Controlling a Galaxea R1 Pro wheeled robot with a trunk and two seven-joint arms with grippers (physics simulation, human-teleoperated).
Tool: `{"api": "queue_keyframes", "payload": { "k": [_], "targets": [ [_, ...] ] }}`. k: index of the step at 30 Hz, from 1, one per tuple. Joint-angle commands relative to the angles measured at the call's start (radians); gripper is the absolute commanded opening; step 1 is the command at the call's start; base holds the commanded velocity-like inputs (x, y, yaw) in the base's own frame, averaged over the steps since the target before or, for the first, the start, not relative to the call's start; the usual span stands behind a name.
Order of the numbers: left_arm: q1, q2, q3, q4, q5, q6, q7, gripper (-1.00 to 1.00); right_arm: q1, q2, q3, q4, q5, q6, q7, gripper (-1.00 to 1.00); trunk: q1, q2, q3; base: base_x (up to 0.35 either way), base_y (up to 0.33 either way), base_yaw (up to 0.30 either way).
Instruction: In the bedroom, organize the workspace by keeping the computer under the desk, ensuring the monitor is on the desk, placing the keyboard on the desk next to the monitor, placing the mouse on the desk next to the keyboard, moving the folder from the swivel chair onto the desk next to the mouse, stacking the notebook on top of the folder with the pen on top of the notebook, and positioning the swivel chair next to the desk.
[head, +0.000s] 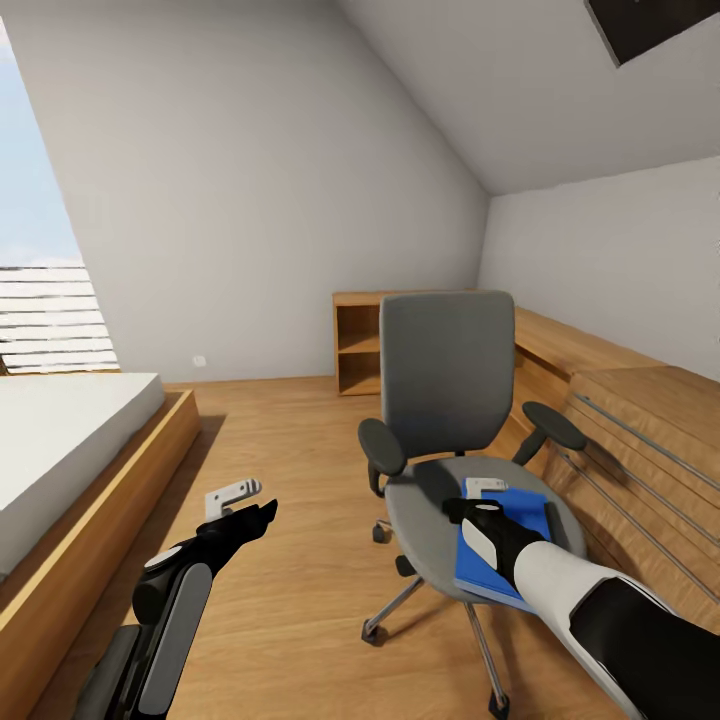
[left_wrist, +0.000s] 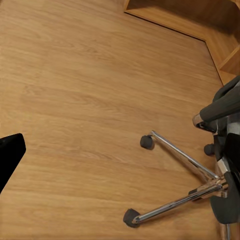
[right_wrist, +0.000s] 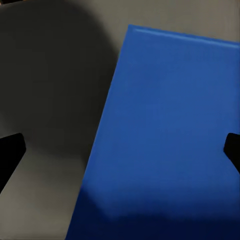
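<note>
The grey swivel chair (head: 445, 370) stands mid-room on the wood floor, its back toward the wall. The bright-blue folder (head: 530, 515) lies flat on the right half of its seat (head: 420, 500). My right gripper (head: 478, 520) hovers just above the folder, fingers spread. In the right wrist view the right gripper (right_wrist: 120, 155) is open over the folder (right_wrist: 165, 125) and the grey seat (right_wrist: 50, 90), with nothing between the fingertips. My left gripper (head: 255, 515) hangs open over bare floor left of the chair. The left wrist view looks down on the chair's chrome star base (left_wrist: 175, 200).
A bed (head: 60, 440) on a wood frame fills the left side. A low wood shelf unit (head: 358, 350) stands behind the chair against the wall. A stepped wood drawer unit (head: 620, 400) runs along the right. Open floor lies between bed and chair.
</note>
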Motion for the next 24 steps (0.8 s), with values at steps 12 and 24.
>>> {"api": "queue_keyframes", "payload": {
  "k": [12, 24],
  "targets": [
    [-0.001, 0.000, -0.001, 0.000, 0.011, 0.003, 0.009, 1.00, 0.000, -0.001, 0.000, -0.002, -0.011, 0.006, -0.007, 1.00, 0.000, 0.000, -0.001, -0.041, -0.031, 0.000],
    [-0.001, 0.000, -0.002, 0.001, 0.011, 0.003, 0.009, 1.00, 0.000, -0.001, 0.000, -0.001, -0.011, 0.006, -0.007, 1.00, 0.000, 0.000, -0.001, -0.040, -0.033, 0.000]
  ]
}}
